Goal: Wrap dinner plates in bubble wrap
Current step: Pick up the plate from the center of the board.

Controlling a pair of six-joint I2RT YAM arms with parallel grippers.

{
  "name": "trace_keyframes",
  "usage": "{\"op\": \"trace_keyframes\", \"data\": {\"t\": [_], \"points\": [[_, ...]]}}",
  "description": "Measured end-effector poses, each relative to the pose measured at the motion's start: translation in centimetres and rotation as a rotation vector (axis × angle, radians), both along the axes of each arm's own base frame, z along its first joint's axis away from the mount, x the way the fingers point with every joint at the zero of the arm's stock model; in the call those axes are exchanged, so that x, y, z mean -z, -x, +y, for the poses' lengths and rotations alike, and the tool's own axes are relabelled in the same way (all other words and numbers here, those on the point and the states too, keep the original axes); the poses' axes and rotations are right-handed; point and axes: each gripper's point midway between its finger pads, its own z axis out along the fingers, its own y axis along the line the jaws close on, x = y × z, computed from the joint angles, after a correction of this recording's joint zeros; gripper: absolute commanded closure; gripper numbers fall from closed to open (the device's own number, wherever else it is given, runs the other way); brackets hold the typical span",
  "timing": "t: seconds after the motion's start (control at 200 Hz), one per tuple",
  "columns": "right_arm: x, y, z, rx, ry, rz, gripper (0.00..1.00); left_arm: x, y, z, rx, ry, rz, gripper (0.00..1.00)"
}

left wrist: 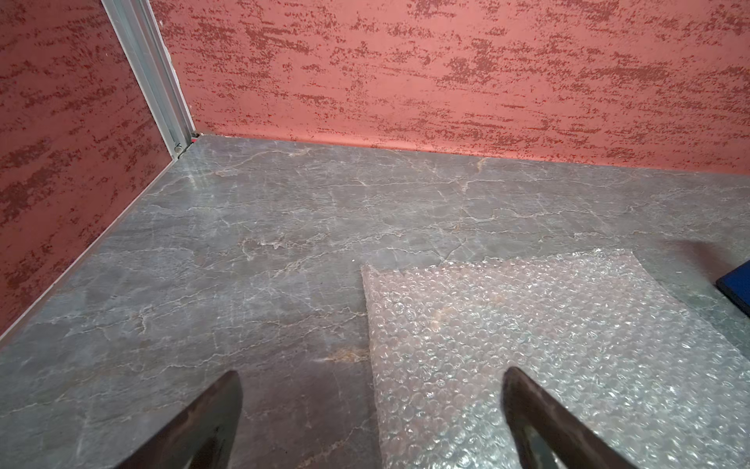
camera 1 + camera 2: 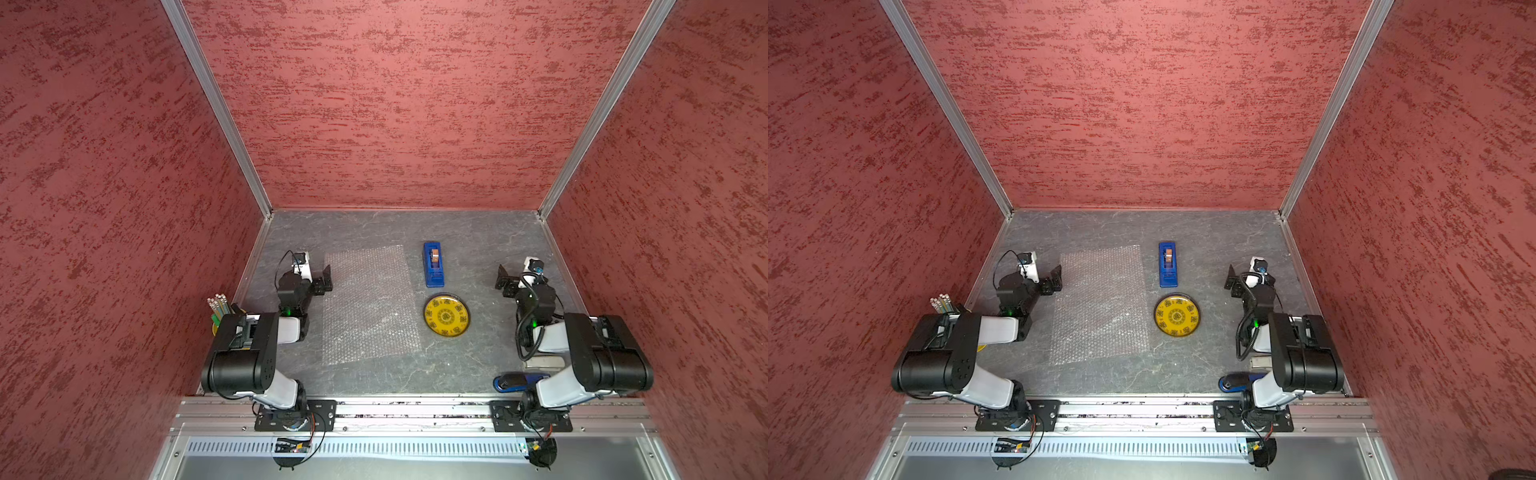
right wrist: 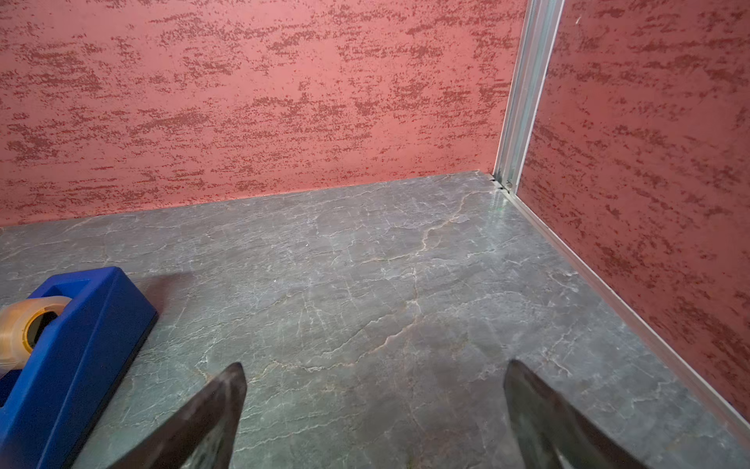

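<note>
The dinner plate (image 2: 446,315) (image 2: 1177,315), small, round and yellow with dark motifs, lies flat on the grey table right of centre. The bubble wrap (image 2: 365,303) (image 2: 1098,303) (image 1: 548,345) is spread flat to its left, not touching it. My left gripper (image 2: 327,279) (image 2: 1057,279) (image 1: 371,371) stands open at the sheet's left edge, one finger over the wrap and one over bare table. My right gripper (image 2: 502,281) (image 2: 1231,281) (image 3: 375,365) is open above bare table, right of the plate and apart from it. Neither holds anything.
A blue tape dispenser (image 2: 433,264) (image 2: 1168,264) (image 3: 73,345) stands just behind the plate. A pencil cup (image 2: 220,309) sits at the left wall beside my left arm. A grey stapler (image 2: 544,362) and a blue object (image 2: 515,381) lie under my right arm. Red walls enclose three sides.
</note>
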Motion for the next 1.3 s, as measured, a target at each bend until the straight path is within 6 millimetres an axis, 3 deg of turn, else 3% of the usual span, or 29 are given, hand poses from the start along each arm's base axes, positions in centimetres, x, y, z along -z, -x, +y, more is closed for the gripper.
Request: {"op": "trace_keyframes", "data": {"t": [0.927,0.967,1.022,1.117,1.162,1.232,1.298], "points": [[-0.1,0.1,-0.7,0.051,-0.003,0.034,0.01,0.0,-0.1,-0.1,0.0,0.002,0.008,0.01],[-1.1,0.0,-1.0,0.077,-0.017,0.048,0.01,0.1,-0.4,0.1,-0.027,-0.008,0.041,0.01],[-4.9,-0.2,-1.9,0.14,-0.078,0.018,0.01,-0.8,-1.4,0.4,-0.075,-0.019,0.084,0.01],[-15.0,1.0,-2.8,0.211,-0.24,-0.157,0.01,-6.6,-3.4,1.0,-0.174,0.04,0.052,0.01],[-18.2,2.8,-3.1,0.224,-0.337,-0.234,0.01,-9.8,-3.7,1.3,-0.215,0.102,0.025,0.0],[-19.4,5.3,-2.9,0.209,-0.455,-0.274,0.01,-14.0,-3.5,1.1,-0.247,0.217,-0.009,0.0],[-17.3,5.9,-2.5,0.209,-0.527,-0.185,0.01,-15.4,-2.9,-0.6,-0.232,0.309,0.007,0.0]]}}
